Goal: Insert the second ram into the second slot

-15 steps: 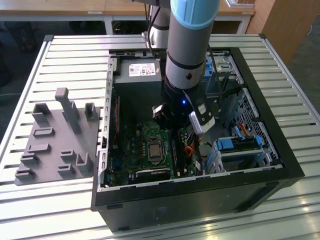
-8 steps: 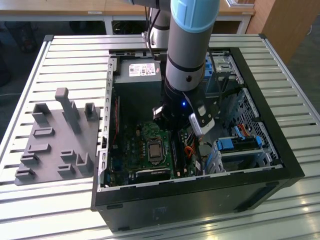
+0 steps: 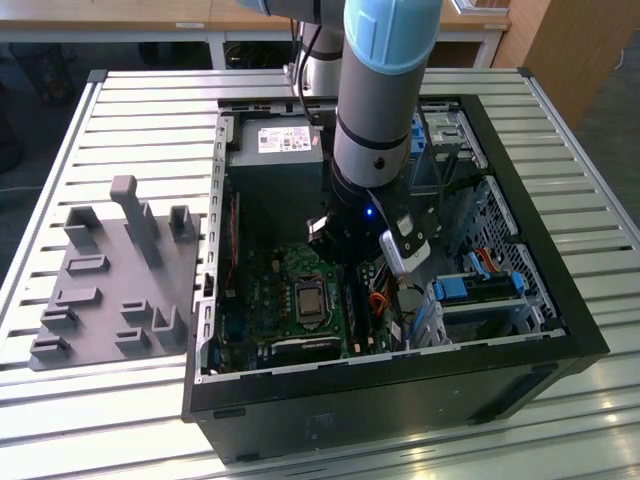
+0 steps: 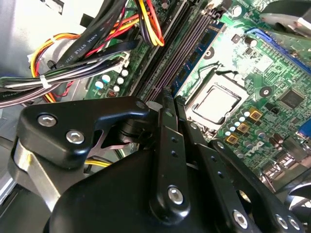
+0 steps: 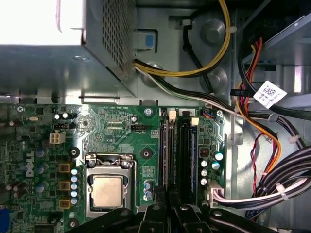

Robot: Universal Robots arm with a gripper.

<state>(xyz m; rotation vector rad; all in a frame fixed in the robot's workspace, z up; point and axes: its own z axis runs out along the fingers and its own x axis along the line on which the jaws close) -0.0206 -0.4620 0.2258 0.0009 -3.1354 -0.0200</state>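
exterior view / tool: the tool (image 3: 345,248) is reaching down inside the open PC case (image 3: 560,300), which is lying on the slatted bench (image 3: 130,110), and is hanging over the memory slots (image 3: 356,312).
exterior view / extras: a grey fixture tray (image 3: 110,270) is sitting well apart, toward the exterior view's left.
second wrist view / tool state: the fingers (image 4: 165,126) are sitting narrow, nearly touching. I cannot tell if they are pinching anything.
second wrist view / task thing: the second ram (image 4: 197,52) is showing as a thin blue edge standing in the slot row on the processor socket (image 4: 214,104) side, just ahead of the fingertips. How deep it is sitting is unclear.
second wrist view / hazard: cables (image 4: 82,53) are lying near the far side of the slots.
first wrist view / alignment: the tool (image 5: 167,195) is lining up with the slot (image 5: 166,155) nearer the socket (image 5: 108,189).
first wrist view / doing it well: likely pushing straight down, no tilt, even load along the stick, with the end latches (image 5: 171,115) free to close and the wires staying out.
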